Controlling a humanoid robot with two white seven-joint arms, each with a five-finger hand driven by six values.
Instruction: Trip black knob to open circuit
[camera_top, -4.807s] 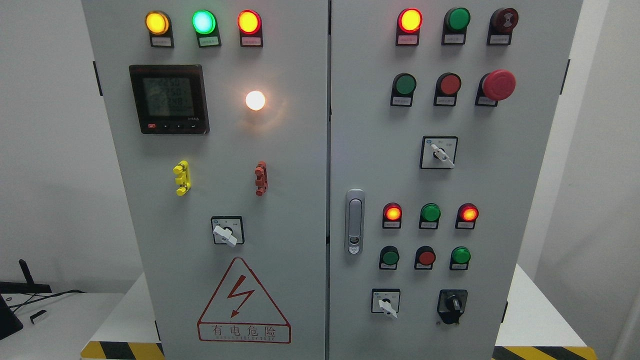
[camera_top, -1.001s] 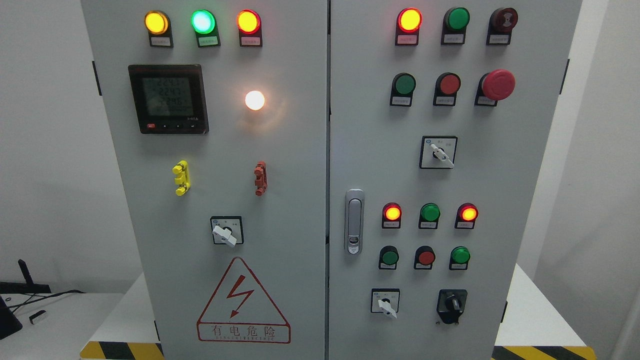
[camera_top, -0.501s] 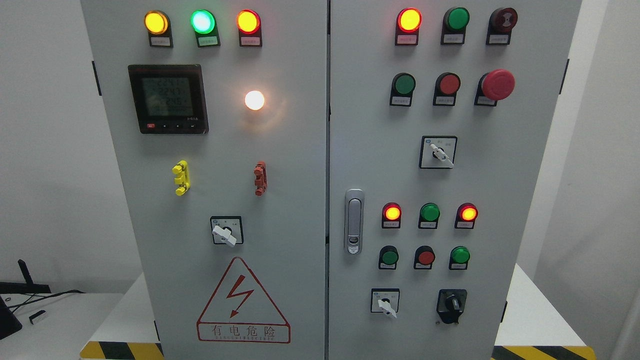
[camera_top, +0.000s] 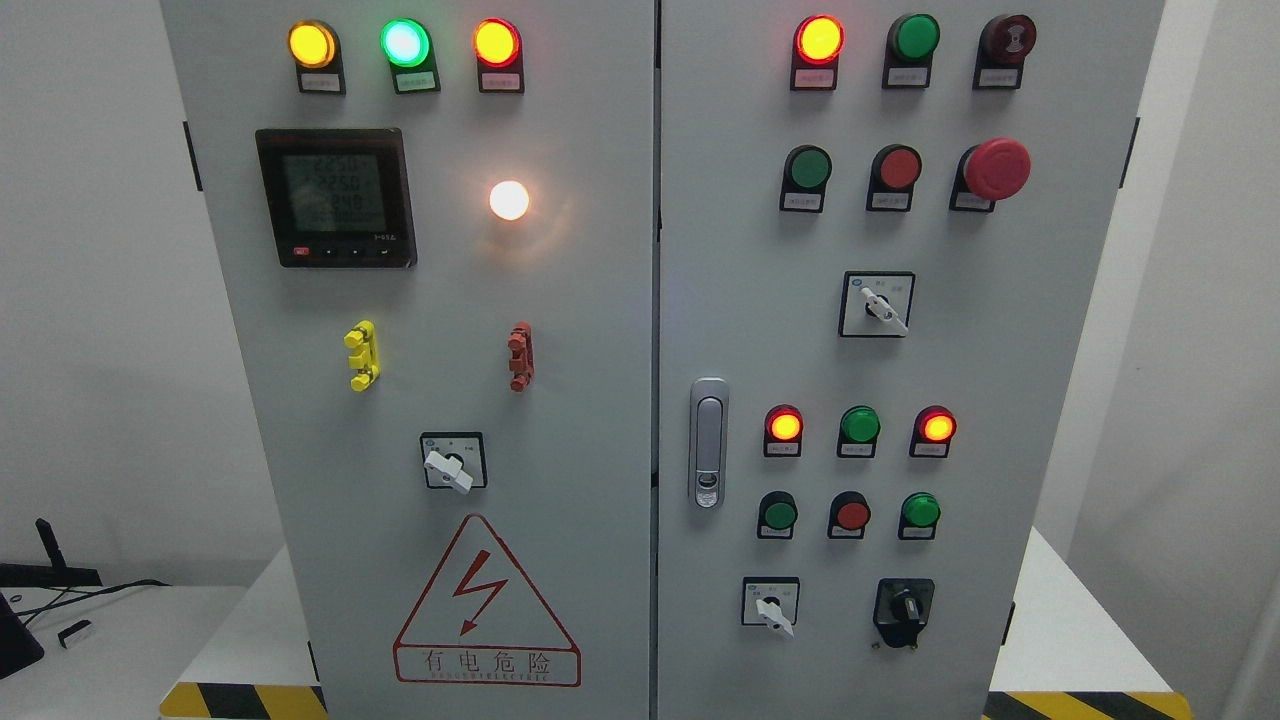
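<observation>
**No fingers in view; black knob low on the right door**

Fingers: neither robot hand shows, so their state cannot be told.

At the far left a white desk (camera_top: 120, 650) carries a dark device with a thin cable and a small black block. Pale walls stand behind it and on the right. The grey cabinet (camera_top: 560, 300) fills the middle, standing on a white platform edged with yellow and black hazard stripes (camera_top: 240, 700).

The left door has three lit lamps along the top, amber, green and amber-red, each over a small label too fine to read. Below them sits a black digital meter (camera_top: 335, 197) with faint digits, and beside it a glowing white lamp (camera_top: 509, 200). Lower down are a yellow clip (camera_top: 362, 355) and a red-brown clip (camera_top: 520, 356), then a white selector switch (camera_top: 453, 461). Under that is a red warning triangle (camera_top: 487, 600) with a lightning bolt and the characters 有电危险.

A silver door latch (camera_top: 708, 443) sits at the left edge of the right door. This door holds rows of red and green lamps and buttons, a red mushroom stop button (camera_top: 995, 168), and two more white selectors.

The black knob (camera_top: 905, 606) sits on a black square plate near the door's bottom right, right of the lower white selector. Its ridge points roughly upward, tilted slightly left.
</observation>
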